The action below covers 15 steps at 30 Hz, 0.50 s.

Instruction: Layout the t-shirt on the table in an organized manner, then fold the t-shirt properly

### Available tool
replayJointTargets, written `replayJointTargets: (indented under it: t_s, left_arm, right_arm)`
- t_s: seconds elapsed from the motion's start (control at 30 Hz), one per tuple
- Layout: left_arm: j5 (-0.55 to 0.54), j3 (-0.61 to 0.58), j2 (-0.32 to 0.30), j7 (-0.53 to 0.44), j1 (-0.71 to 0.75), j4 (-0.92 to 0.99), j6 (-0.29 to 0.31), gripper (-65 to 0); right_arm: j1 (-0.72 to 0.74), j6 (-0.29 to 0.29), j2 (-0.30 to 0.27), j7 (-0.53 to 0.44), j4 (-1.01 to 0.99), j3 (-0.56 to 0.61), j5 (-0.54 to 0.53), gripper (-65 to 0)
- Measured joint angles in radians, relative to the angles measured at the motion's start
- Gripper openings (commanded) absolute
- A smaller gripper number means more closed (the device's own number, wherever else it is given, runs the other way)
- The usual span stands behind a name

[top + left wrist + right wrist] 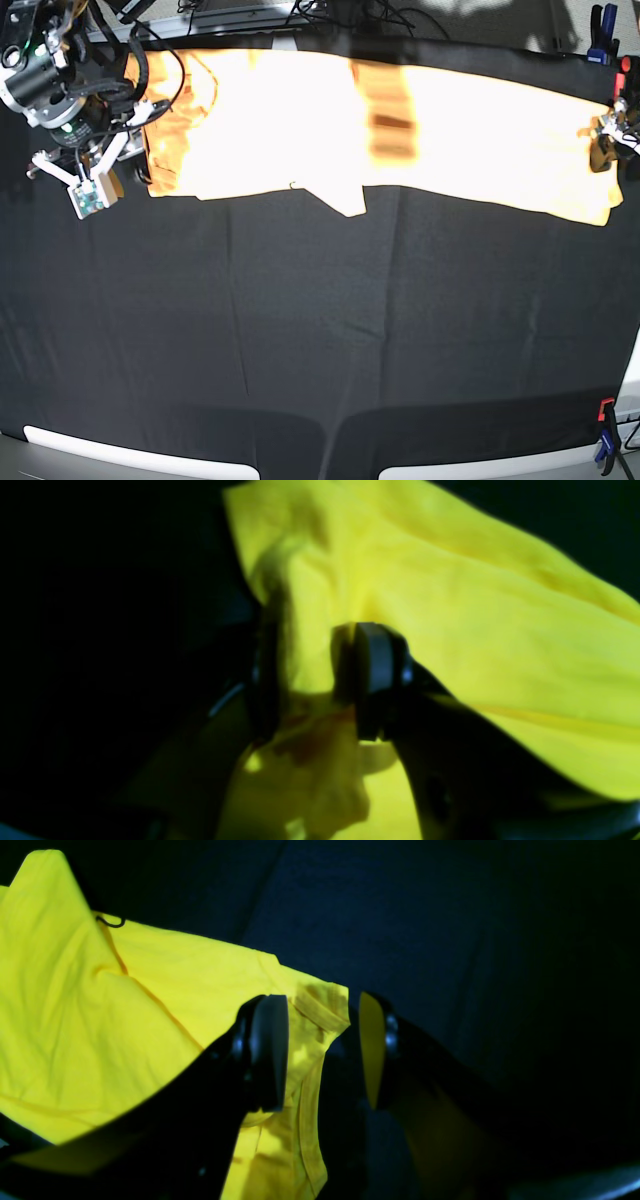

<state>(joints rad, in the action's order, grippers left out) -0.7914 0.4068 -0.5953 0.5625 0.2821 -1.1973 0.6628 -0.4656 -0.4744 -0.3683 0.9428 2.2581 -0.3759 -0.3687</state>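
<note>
The t-shirt (400,135) lies stretched in a long band across the far side of the bench (320,340), running nearly from one edge to the other, so I judge the laying-out well along but not finished: the band is narrow, as if the cloth is doubled lengthwise, a small flap hangs from its near edge around the middle, and the end by my right arm is bunched and darker. No proper fold looks made yet; flattening, squaring and all the folding remain.

My left gripper (310,680) is at the far end of the band, on the base view's right, and its jaws are still closing on cloth: fabric runs between the two pads and crumples below them. My right gripper (322,1050) sits at the other end with jaws spread, a hemmed corner of the shirt lying on the table well below them.

The shirt looks bright yellow at the wrists and washed-out pale orange under strong light from above. It is plain, soft and thin, with seams and a stitched hem showing, shallow wrinkles throughout, and a shadowed strip across its middle.
</note>
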Motion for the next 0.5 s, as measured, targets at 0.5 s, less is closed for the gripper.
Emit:
replayJointTargets:
  t_s: [0.5]
  left_arm:
    - [0.024, -0.002, 0.005, -0.092, -0.008, 0.002, -0.087, -65.0]
  right_arm:
    - [0.000, -0.001, 0.000, 0.022, 0.000, 0.000, 0.011, -41.9]
